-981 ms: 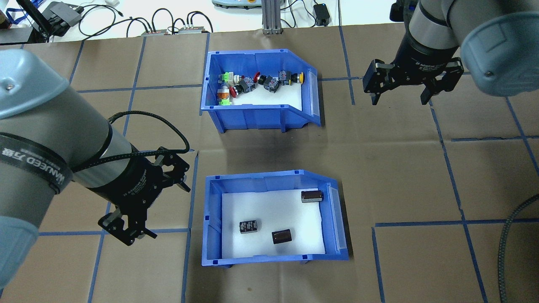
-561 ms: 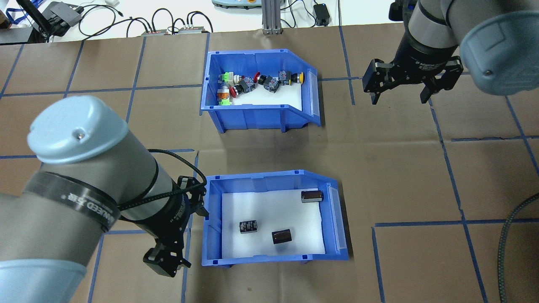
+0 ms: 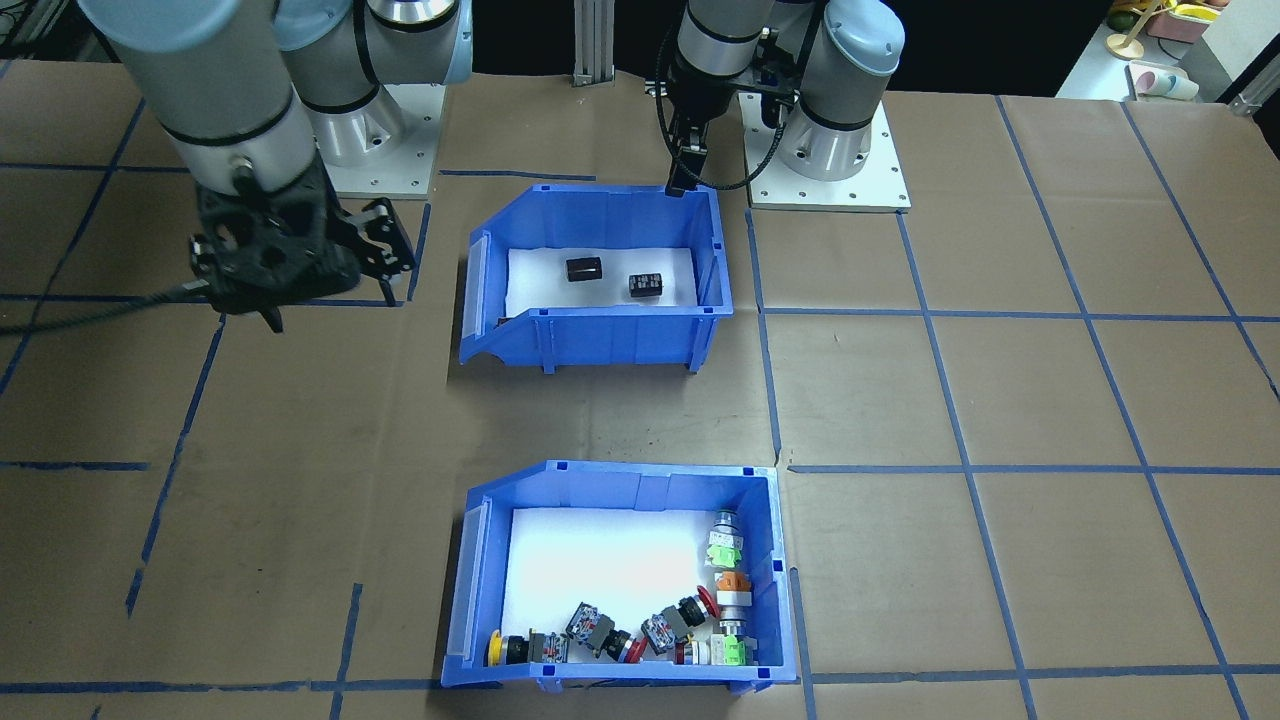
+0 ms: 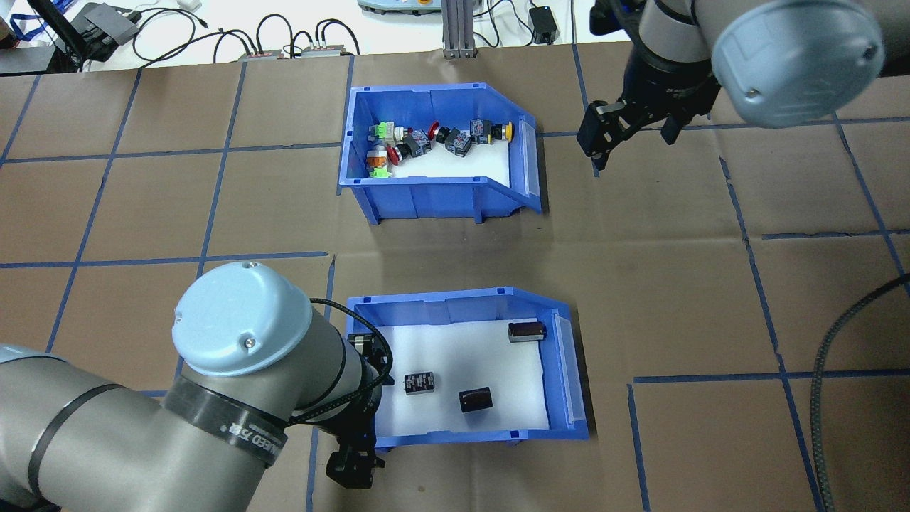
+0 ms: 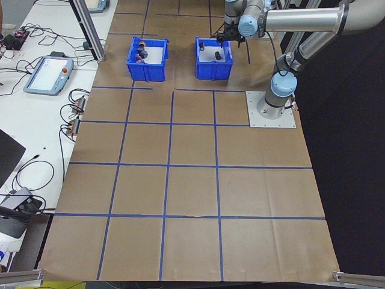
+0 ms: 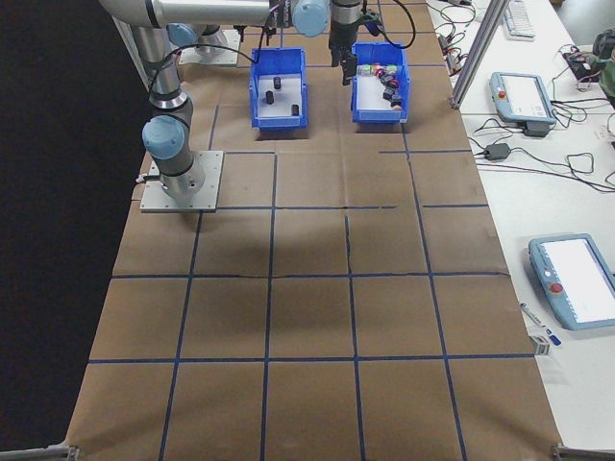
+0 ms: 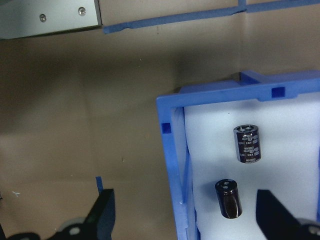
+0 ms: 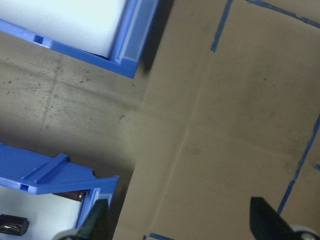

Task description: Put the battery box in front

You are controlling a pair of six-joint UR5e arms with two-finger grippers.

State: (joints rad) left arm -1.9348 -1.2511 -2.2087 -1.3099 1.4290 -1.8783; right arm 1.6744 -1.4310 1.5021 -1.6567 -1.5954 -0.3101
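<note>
Two blue sloped-front plastic bins on brown paper-covered table (image 4: 675, 284), both arms near them.
Battery box (image 4: 466, 437), white foam floor, three dark cylinders (image 4: 475, 399), sits nearer the robot base than the switch bin (image 4: 441, 199). Left gripper (image 7: 185, 220) hovers above the battery box's back wall, fingers apart. Right gripper (image 4: 629, 131) hangs spread open beside the switch bin's sloped end.

Bright, even light from above; white foam floors glare, right wrist view slightly blurred.
</note>
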